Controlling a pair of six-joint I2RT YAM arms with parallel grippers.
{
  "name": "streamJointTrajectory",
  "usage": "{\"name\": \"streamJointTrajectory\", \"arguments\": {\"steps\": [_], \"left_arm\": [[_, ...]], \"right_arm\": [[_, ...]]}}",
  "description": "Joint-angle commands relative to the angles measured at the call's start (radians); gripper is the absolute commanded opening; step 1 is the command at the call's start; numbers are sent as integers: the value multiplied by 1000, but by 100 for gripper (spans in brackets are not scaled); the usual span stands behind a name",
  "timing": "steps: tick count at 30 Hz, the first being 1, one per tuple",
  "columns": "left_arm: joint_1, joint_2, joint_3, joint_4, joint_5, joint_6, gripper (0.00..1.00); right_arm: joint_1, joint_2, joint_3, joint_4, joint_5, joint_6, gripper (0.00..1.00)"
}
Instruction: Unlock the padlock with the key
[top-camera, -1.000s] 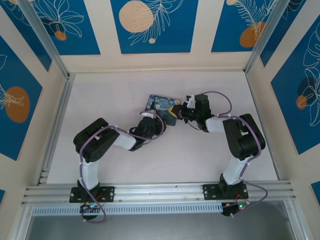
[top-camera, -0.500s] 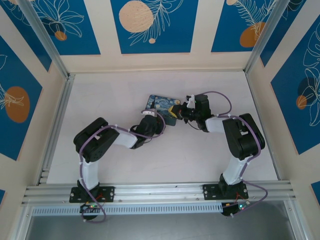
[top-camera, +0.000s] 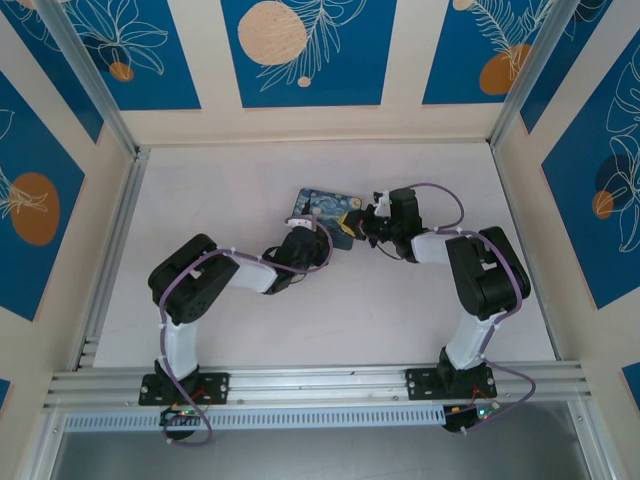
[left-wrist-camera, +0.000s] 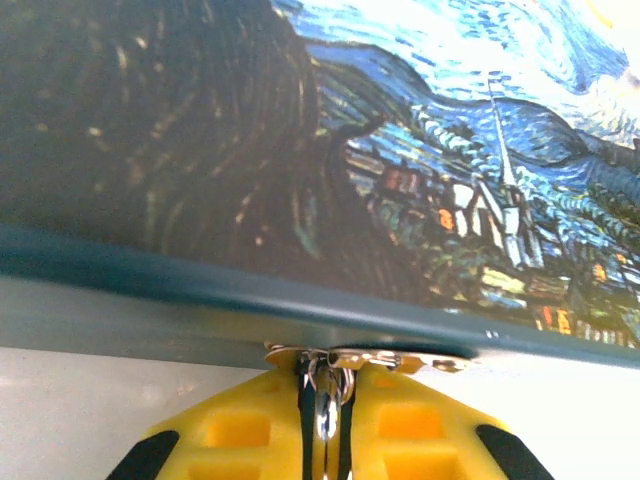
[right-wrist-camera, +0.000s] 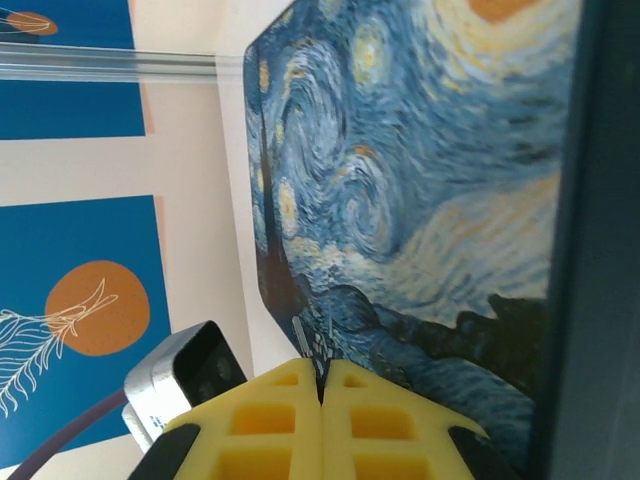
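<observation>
On the pale, matte desk (top-camera: 230, 190) lies a flat rectangular box (top-camera: 322, 207) with rounded corners. Its glossy lid is printed with a swirling night-sky painting in thick blue, yellow and black strokes, and a smooth dark teal rim runs round the edge. The left end effector (left-wrist-camera: 325, 385) has blocky yellow plastic pads with square recesses, drawn almost together. They pinch a small shiny silver piece of metal, the padlock (left-wrist-camera: 325, 410), which sits right under the box's near rim. There it meets a thin, bright metal hasp (left-wrist-camera: 390, 358) that juts out from beneath the edge. The right end effector (right-wrist-camera: 321, 368) has the same ribbed yellow pads, pressed flat against each other with only a hairline seam between them. A thin dark sliver shows at the top of that seam, which looks like the key (right-wrist-camera: 320, 372), though it is too small to be sure. It sits over the right part of the box, with the painted lid spreading out in front of it.
</observation>
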Motion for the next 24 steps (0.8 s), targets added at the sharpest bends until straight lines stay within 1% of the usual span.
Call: {"name": "streamJointTrajectory", "arguments": {"steps": [1, 4, 7, 12, 16, 20, 24], "left_arm": [[-1, 21, 20, -49, 1, 19, 0], [0, 7, 20, -62, 16, 22, 0], [5, -26, 25, -85, 56, 14, 0], [29, -99, 70, -188, 174, -24, 0], [51, -153, 86, -230, 247, -61, 0], [77, -198, 81, -230, 314, -107, 0], [92, -226, 67, -200, 371, -143, 0]], "right_arm": [[-6, -53, 23, -46, -23, -3, 0], [-6, -80, 20, -52, -30, 1, 0], [-11, -126, 12, -56, -36, 4, 0], [-9, -243, -32, -83, -32, 14, 0], [-1, -353, -120, -103, -4, 15, 0], [6, -467, -246, -96, 39, 46, 0], [21, -517, -339, -51, 65, 95, 0]]}}
